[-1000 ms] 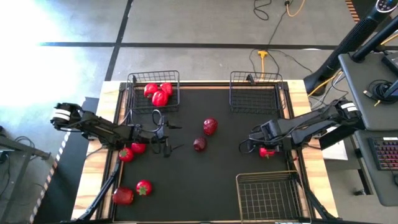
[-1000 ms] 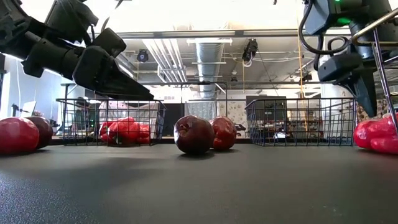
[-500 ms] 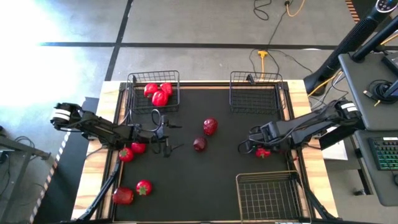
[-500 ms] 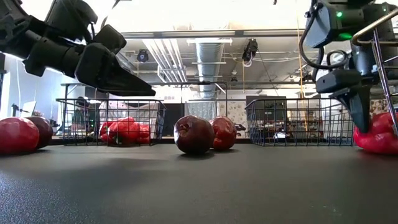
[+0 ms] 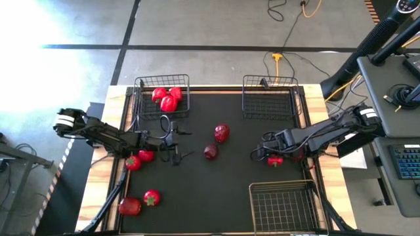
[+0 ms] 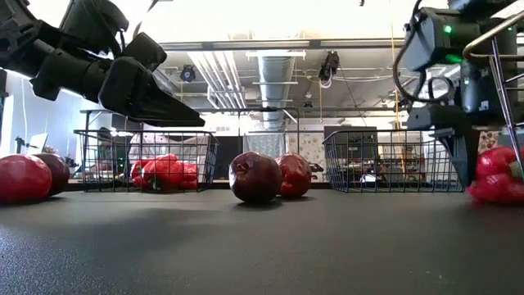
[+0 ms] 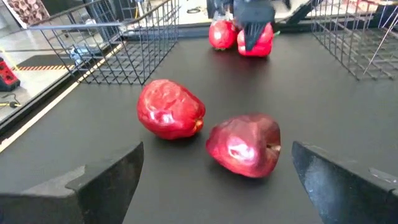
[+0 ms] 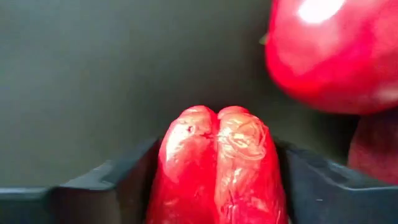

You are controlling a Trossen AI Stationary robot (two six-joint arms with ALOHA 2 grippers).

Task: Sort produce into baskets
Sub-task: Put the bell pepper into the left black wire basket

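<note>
My right gripper (image 5: 264,157) is low over the mat at right, its fingers on either side of a glossy red pepper (image 8: 217,168), which also shows in the high view (image 5: 275,160) and the low view (image 6: 498,176). My left gripper (image 5: 176,145) hangs open and empty above the mat at left, facing two dark maroon fruits (image 5: 222,133) (image 5: 210,152) that rest on the mat mid-table. Several red peppers (image 5: 167,98) lie in the far-left basket (image 5: 141,98). Several tomatoes (image 5: 133,162) (image 5: 151,196) rest on the mat's left side. My right gripper pinches the red pepper's two sides (image 8: 168,162) between its two fingers (image 8: 112,183), and the pepper reaches far back between them. The fingers come slanting down from the table's right. The pepper's underside rests on the mat (image 6: 491,197).
An empty basket (image 5: 269,98) stands at the far right and another (image 5: 283,206) at the near right. A round red fruit (image 8: 329,50) lies close beside the held pepper. The black mat's near-centre (image 5: 210,196) is bare.
My right gripper has come down over the red pepper and gone a little toward the table's left edge. The pepper has slid slightly the same way along the mat.
</note>
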